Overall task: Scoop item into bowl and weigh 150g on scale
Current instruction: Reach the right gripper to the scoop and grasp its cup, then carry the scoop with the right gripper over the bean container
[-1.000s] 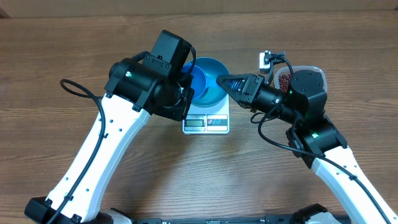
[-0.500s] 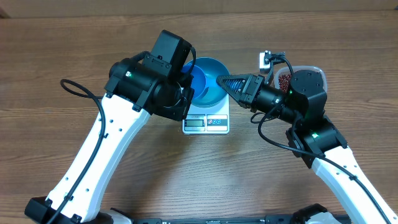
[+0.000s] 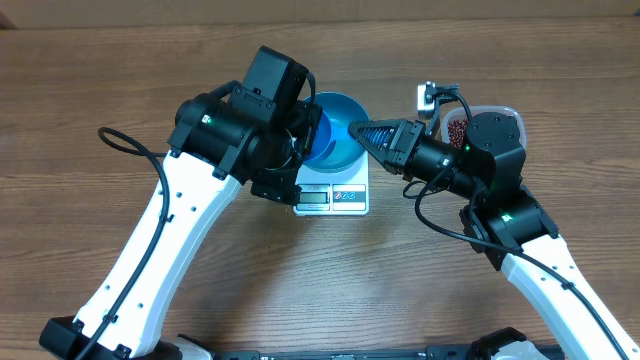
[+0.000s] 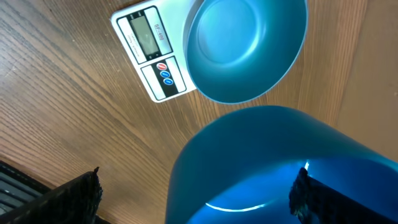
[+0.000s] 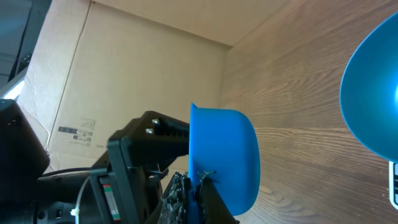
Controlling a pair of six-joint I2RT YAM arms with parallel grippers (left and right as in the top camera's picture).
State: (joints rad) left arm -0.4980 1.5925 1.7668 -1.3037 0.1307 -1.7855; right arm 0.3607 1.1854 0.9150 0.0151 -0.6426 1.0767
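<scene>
The beans (image 3: 455, 127) are tiny, hard and loose. They will roll off a tilted scoop (image 5: 224, 155), so carry them only in its cup and keep it level. They are dark red-brown and lie in the clear tub (image 3: 505, 112), mostly hidden under your right arm, right of the scale (image 4: 152, 53) on the counter (image 3: 100, 60).

The bright blue scoop looks light, stiff and slick. Your right gripper (image 5: 196, 186) is pressed together on its lower part. Your left gripper (image 4: 193, 193) is spread wide with the scoop between its fingers; you cannot tell whether they touch it.

The bowl (image 4: 249, 50) is teal, deep and smooth. It sits empty on the white scale.
</scene>
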